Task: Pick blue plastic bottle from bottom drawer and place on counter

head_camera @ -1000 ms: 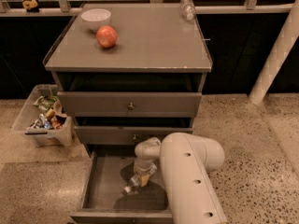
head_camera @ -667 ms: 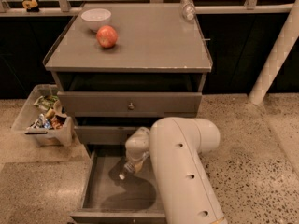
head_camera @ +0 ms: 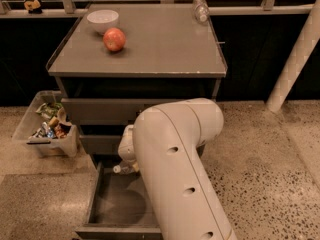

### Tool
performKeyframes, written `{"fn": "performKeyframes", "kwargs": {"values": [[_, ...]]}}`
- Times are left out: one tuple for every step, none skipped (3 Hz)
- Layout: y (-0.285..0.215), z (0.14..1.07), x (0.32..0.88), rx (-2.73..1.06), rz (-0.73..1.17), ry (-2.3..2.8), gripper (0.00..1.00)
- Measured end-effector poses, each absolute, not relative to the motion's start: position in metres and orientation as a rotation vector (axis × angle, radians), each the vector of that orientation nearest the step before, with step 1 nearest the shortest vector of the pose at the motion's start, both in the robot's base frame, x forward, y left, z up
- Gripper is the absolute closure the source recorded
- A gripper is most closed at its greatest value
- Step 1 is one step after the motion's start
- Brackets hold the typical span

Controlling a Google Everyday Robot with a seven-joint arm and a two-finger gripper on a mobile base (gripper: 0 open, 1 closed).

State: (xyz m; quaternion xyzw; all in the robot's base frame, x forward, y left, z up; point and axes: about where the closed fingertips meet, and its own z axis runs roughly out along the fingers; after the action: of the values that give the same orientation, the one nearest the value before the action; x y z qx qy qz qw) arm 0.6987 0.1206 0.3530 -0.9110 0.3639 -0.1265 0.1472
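Blue plastic bottle, lower left of centre: a small, slim, clear bottle lying roughly level, its white cap pointing toward the left edge of the frame and its other end hidden behind the arm. It sits over the back part of the open bottom drawer, a shallow grey tray whose flat floor shows below it. The gripper is directly above and against the bottle; it is clamped on the bottle, though the thick white arm covers most of it. Two closed drawers lie above. The counter, a glossy grey top, carries a red apple, a white bowl and a second clear bottle at its upper right corner. A bin of packets stands at left.
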Motion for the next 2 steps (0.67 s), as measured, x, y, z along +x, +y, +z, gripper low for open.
{"fn": "performKeyframes", "kwargs": {"values": [[0.120,0.353,0.699,-2.621,-0.364,1.048,1.00],[0.110,0.355,0.687,-2.625,-0.358,1.100,1.00]]}}
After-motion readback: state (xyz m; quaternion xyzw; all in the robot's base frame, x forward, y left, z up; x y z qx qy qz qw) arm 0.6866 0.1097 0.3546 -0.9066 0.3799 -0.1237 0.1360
